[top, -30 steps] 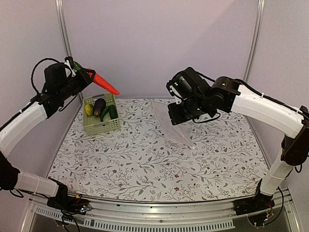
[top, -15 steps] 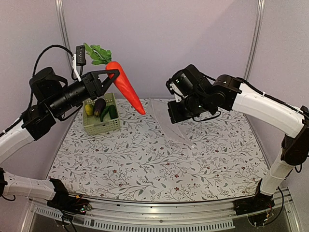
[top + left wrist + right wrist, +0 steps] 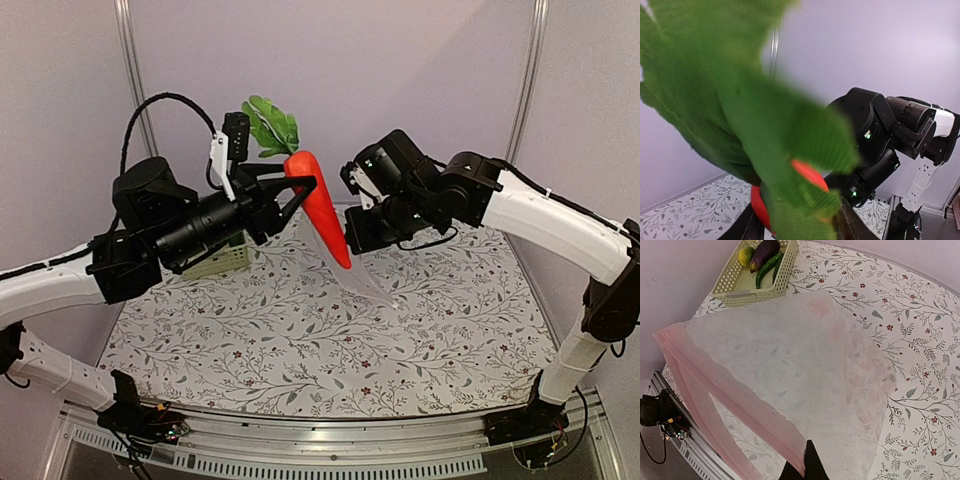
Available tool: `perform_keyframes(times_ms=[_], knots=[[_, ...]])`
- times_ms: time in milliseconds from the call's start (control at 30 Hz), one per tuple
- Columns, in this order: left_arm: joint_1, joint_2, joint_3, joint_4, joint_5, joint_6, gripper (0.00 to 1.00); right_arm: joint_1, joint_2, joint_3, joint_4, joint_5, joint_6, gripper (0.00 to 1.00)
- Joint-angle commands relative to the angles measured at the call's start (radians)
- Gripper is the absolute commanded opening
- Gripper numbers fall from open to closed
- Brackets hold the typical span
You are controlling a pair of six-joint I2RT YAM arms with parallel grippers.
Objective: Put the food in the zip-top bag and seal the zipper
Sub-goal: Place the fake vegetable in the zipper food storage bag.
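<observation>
Carrot in the air: the left tool is clamped on its thick end, just below the green leaves, and the pointed tip slants down toward the right arm. In the left wrist view those leaves fill most of the picture (blurred, too close to focus), with a slice of red-orange showing between the dark fingers. The right tool is pinched closed on the zip-top bag. It grips the bag at the pink zipper edge and holds that edge raised, while the bag's far end trails down onto the flowered bench. The carrot's tip hangs just beside the lifted bag edge; whether they touch I cannot tell. At the bench's far left corner, the pale basket holds the eggplant, a green cucumber and a small yellow piece.
</observation>
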Motion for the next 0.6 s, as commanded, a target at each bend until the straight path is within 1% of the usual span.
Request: perform_keyframes(times_ms=[0, 133, 433, 567], knots=[[-0.077, 0.053, 0.002, 0.130, -0.148, 0.155, 0.35, -0.004, -0.029, 0.039, 0.006, -0.055, 0.009, 0.00], [-0.098, 0.082, -0.001, 0.154, -0.201, 0.221, 0.35, -0.003, -0.041, 0.039, 0.006, -0.070, 0.010, 0.00], [-0.123, 0.088, -0.031, 0.166, -0.291, 0.342, 0.35, -0.007, -0.059, 0.045, 0.004, -0.104, 0.009, 0.00], [-0.151, 0.113, -0.044, 0.213, -0.347, 0.409, 0.35, -0.007, -0.064, 0.049, 0.003, -0.111, 0.009, 0.00]])
